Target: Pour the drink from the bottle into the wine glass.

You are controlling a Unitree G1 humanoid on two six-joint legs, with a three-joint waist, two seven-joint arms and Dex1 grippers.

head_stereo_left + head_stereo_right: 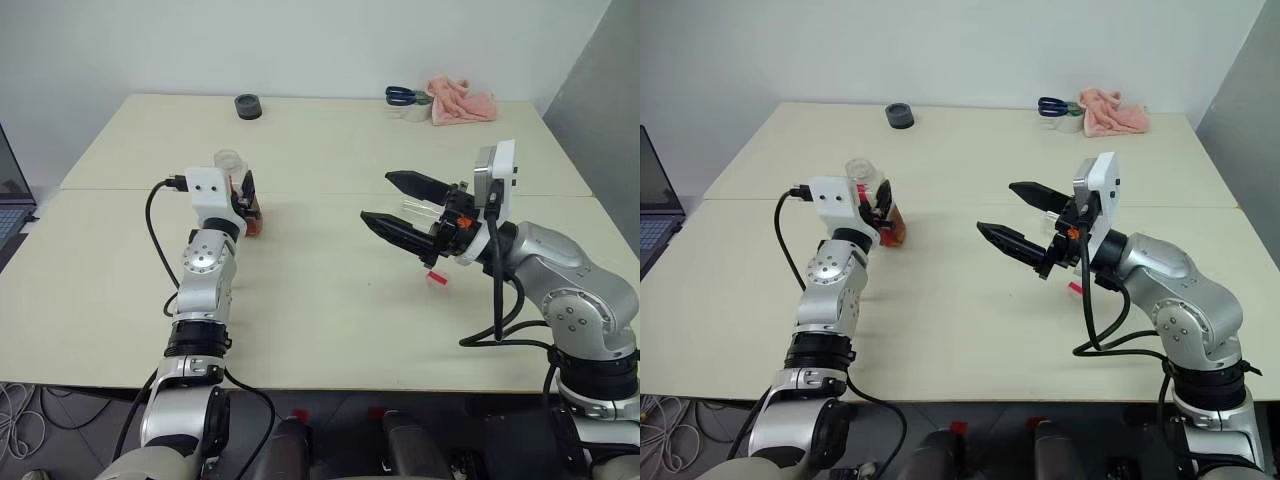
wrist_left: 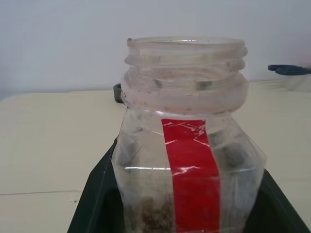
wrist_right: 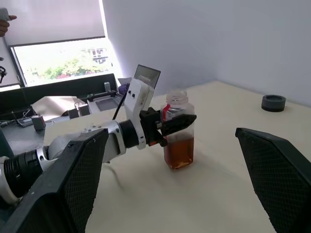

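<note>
Black-fingered left pincer (image 1: 247, 203) clamped on the uncapped bottle (image 3: 179, 138), upright on the table (image 1: 330, 320).
Amber drink (image 3: 179, 149) fills the bottle's lower part, a red label strip running up its side. Right pincer (image 1: 1018, 222) hovers above the table with jaws spread wide, holding nothing, well apart from the bottle. Farther back lie a small dark round object (image 1: 248, 106), blue-handled scissors (image 1: 406, 96) and a pink cloth (image 1: 460, 102).

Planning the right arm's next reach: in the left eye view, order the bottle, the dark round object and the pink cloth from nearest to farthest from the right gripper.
1. bottle, to its left, held in the left gripper.
2. pink cloth, at the table's far right edge.
3. dark round object, far left.

Measured from the right gripper.
</note>
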